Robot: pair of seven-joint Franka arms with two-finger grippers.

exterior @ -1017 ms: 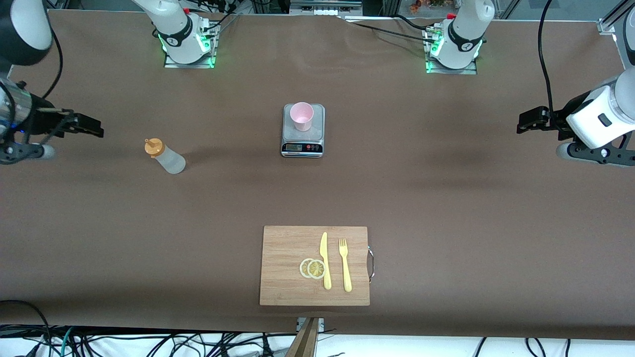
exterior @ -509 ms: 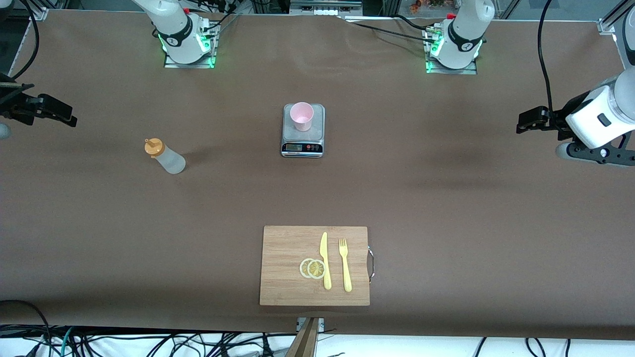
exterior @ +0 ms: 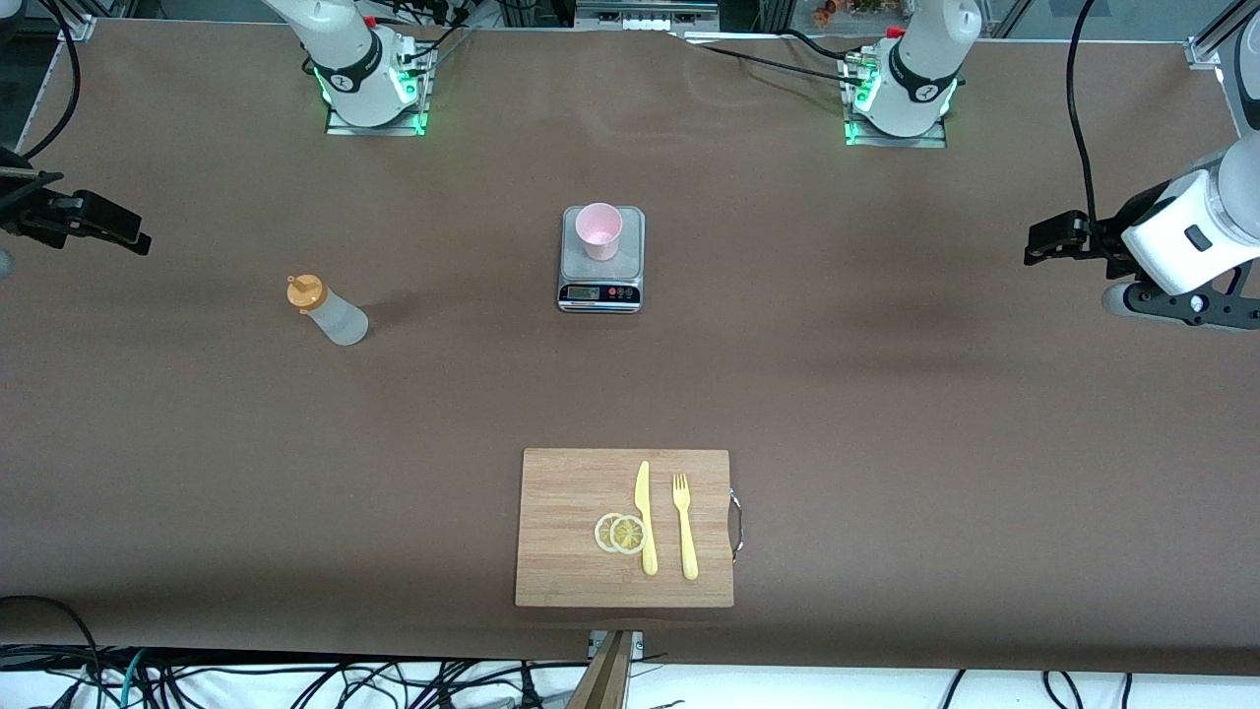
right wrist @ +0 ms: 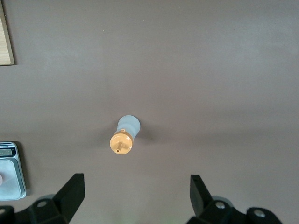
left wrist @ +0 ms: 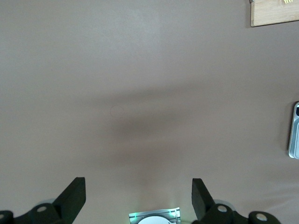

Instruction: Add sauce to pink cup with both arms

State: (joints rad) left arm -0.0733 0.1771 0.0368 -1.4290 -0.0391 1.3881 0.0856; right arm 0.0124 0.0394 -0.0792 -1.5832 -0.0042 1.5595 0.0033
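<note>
The sauce bottle, frosted white with an orange cap, stands on the table toward the right arm's end, a little nearer the front camera than the pink cup. The cup stands on a small kitchen scale at mid table. My right gripper is open and empty in the air over the right arm's end of the table, apart from the bottle. The right wrist view shows the bottle from above, ahead of the open gripper. My left gripper is open and empty over the left arm's end; it also shows in the left wrist view.
A wooden cutting board lies near the table's front edge with a yellow knife, a yellow fork and two lemon slices. The scale's edge and a board corner show in the left wrist view.
My right gripper has drawn back toward the right arm's end of the table, away from the bottle, and has been nearly still for the last half second. The left arm has not moved.
</note>
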